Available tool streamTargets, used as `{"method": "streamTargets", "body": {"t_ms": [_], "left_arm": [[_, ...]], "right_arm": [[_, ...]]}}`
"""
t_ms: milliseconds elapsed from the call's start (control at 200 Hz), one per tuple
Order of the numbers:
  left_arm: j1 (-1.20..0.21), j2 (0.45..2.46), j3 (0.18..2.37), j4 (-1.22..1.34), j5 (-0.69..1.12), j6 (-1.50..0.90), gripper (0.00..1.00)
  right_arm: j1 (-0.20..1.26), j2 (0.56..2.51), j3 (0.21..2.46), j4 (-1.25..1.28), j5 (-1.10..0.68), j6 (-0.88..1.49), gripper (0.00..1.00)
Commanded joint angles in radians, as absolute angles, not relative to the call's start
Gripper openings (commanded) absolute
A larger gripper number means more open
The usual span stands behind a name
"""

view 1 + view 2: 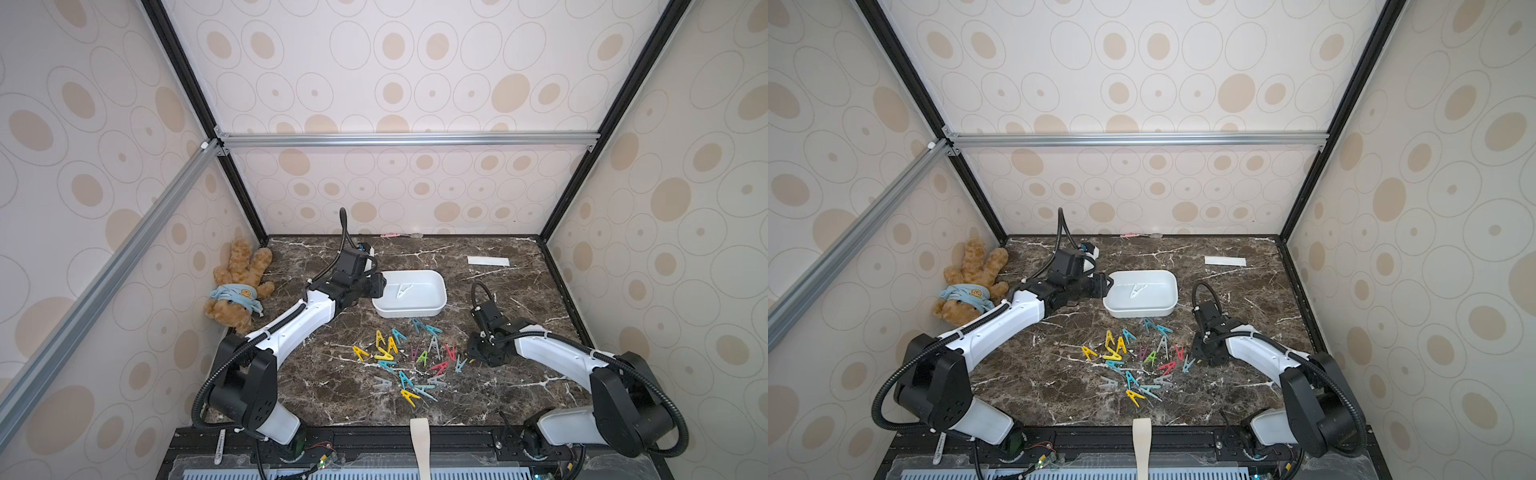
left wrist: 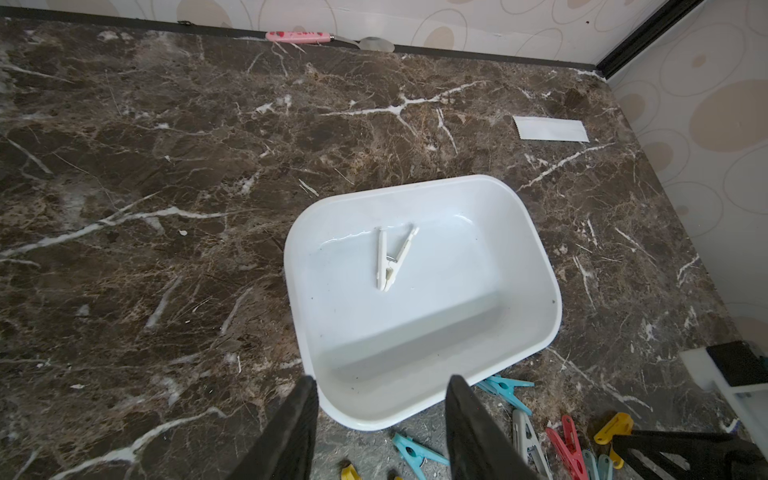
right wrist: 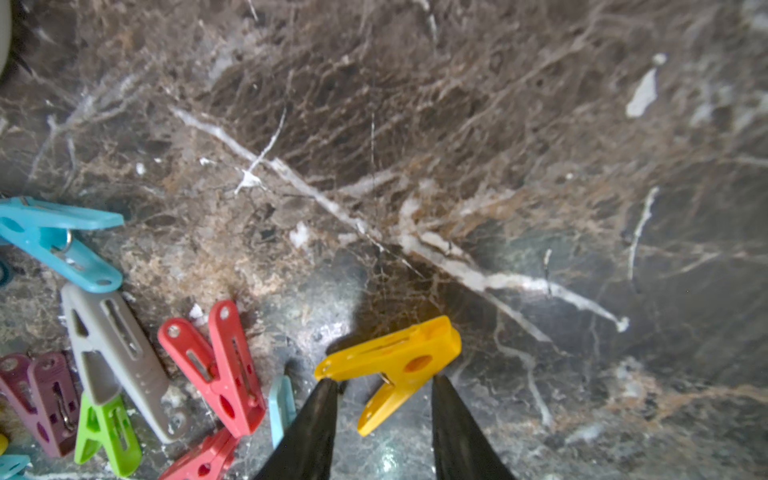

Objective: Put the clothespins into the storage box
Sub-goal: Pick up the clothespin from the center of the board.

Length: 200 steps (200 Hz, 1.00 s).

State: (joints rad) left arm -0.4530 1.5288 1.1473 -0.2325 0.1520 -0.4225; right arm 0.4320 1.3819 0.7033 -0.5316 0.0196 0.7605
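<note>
We see the storage box sitting on the marble surface, toward the back and near the middle. One white clothespin lies flat on its floor. The left end effector hovers over the box's near rim with its fingers spread apart and nothing between them.

In front of the box, the loose clothespins lie scattered on the surface in yellow, teal, red, green, grey and purple. At the right edge of that scatter, the right end effector sits low. Its fingers are partly apart, on either side of a yellow clothespin. They do not grip it yet.

A teddy bear lies by the left wall. A paper strip and a spoon with a pink handle rest near the back.
</note>
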Motion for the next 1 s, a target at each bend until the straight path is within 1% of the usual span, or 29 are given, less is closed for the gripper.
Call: {"method": "streamTargets", "body": {"t_ms": [0,225,320,420,725,800,995], "left_arm": [[-0.442,1.493,1.136,-0.209,0.155,-0.43,0.5],[-0.433,1.479,1.12,-0.204,0.156,-0.431,0.5],[-0.431,1.477,1.117,-0.203,0.158,-0.431,0.5],[-0.43,1.479,1.117,-0.203,0.159,-0.433,0.5],[-0.428,1.473,1.111,-0.201,0.162,-0.448,0.5],[-0.428,1.474,1.111,-0.202,0.165,-0.451,0.5],[-0.429,1.476,1.111,-0.202,0.17,-0.459,0.5]], "right_arm": [[0.428,1.405,0.718,-0.538,0.033,0.748,0.38],[0.428,1.381,0.68,-0.529,0.031,0.765,0.38],[0.428,1.371,0.671,-0.537,0.035,0.753,0.38],[0.427,1.377,0.667,-0.543,0.04,0.742,0.35],[0.431,1.355,0.67,-0.596,0.061,0.682,0.35],[0.431,1.359,0.669,-0.607,0.061,0.671,0.3],[0.432,1.363,0.644,-0.574,0.07,0.677,0.3]]}}
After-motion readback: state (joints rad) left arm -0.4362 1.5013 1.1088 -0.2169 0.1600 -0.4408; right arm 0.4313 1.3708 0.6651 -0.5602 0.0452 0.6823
